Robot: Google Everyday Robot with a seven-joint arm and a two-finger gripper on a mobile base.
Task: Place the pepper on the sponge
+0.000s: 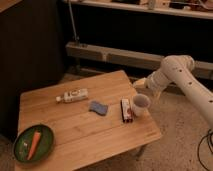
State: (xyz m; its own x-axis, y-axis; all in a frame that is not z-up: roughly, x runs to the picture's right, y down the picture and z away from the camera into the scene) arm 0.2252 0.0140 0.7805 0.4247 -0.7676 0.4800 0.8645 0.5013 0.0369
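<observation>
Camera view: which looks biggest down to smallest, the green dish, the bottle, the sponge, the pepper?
1. green dish
2. bottle
3. pepper and sponge look alike; the pepper is nearer, so unsure.
The gripper hangs at the right edge of the table.

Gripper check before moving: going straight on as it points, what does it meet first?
Likely the white cup just below the gripper, near the table's right edge; depth is unclear.

Orange pepper (34,144); blue sponge (98,107); right, whitish-looking claw (140,104)
</observation>
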